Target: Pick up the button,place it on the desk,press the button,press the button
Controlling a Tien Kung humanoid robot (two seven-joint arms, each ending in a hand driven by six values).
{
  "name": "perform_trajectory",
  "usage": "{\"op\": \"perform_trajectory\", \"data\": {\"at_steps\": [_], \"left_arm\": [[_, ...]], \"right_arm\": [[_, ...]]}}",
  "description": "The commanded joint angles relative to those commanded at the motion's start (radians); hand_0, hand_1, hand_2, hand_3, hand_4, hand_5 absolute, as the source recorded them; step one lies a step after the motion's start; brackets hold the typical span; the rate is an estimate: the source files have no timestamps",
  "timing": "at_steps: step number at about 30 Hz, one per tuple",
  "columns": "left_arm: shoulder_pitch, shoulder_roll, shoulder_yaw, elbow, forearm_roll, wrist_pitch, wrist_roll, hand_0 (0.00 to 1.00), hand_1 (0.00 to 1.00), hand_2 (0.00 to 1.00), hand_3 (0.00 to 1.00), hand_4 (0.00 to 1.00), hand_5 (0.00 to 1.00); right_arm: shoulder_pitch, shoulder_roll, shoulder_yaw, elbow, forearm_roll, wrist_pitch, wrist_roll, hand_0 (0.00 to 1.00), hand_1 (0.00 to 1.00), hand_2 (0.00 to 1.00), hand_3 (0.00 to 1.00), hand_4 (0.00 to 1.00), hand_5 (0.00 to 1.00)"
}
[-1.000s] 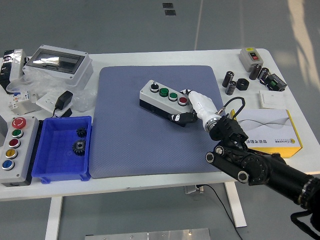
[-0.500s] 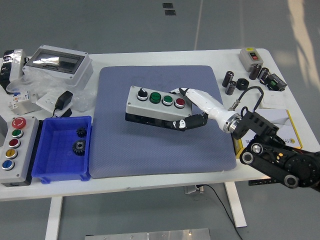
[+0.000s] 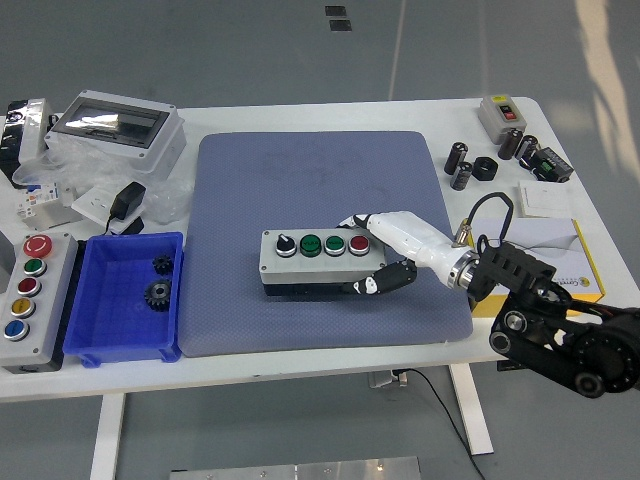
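Observation:
A grey button box (image 3: 315, 262) with a black selector, two green buttons and a red button is held just above the blue mat (image 3: 320, 240), near the mat's front middle. My right hand (image 3: 383, 252), white with black fingers, grips the box's right end: upper fingers over the top by the red button, thumb (image 3: 385, 282) under the front face. The black right arm (image 3: 555, 330) comes in from the lower right. No left arm shows.
A blue bin (image 3: 125, 297) with two gears and a second grey button panel (image 3: 30, 300) sit at the left. A clear-lidded enclosure (image 3: 115, 125), adapter and bags occupy the back left. A yellow-white box (image 3: 540, 262), capacitors and a switch box (image 3: 500, 113) stand right.
My right hand has carried the button box from the mat's upper middle toward the front, turning it level and lowering it. The arm drew back to the right.

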Motion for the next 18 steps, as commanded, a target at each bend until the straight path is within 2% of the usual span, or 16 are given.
{"op": "perform_trajectory", "data": {"at_steps": [5,6,18], "left_arm": [[-0.001,0.002,0.0,0.0,0.002,0.0,0.0,0.626,0.515,0.532,0.592,0.608,0.226],[-0.001,0.002,0.0,0.0,0.003,0.0,0.0,0.626,0.515,0.532,0.592,0.608,0.229],[-0.002,0.002,0.0,0.0,0.003,-0.001,0.0,0.626,0.516,0.531,0.591,0.607,0.23]], "right_arm": [[-0.002,-0.003,-0.006,0.002,0.035,0.004,0.002,0.662,0.653,0.664,0.657,0.019,0.002],[-0.003,-0.003,-0.006,0.002,0.041,0.005,0.003,0.934,0.871,0.863,0.864,0.301,0.002],[-0.018,-0.002,0.008,-0.003,0.089,0.013,0.008,0.966,0.889,0.873,0.879,0.338,0.002]]}}
